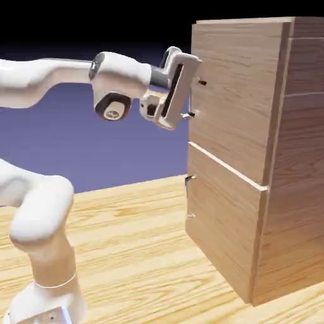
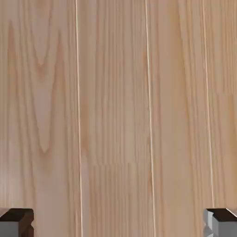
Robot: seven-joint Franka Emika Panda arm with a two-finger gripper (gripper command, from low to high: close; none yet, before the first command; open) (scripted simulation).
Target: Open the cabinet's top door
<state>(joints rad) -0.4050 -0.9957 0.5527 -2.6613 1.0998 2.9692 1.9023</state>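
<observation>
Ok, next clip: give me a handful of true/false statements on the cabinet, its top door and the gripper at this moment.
1. The gripper is at the front of the top door. True.
2. The gripper is shut tight. False: its fingers stand wide apart at the hand view's bottom corners.
3. The top door stands wide open. False: it sits against the cabinet, level with the lower door, at most barely ajar.
4. The hand view is filled with wood grain. True.
5. The gripper is down at the lower door. False: it is level with the top door.
6. The cabinet stands on a wooden table. True.
</observation>
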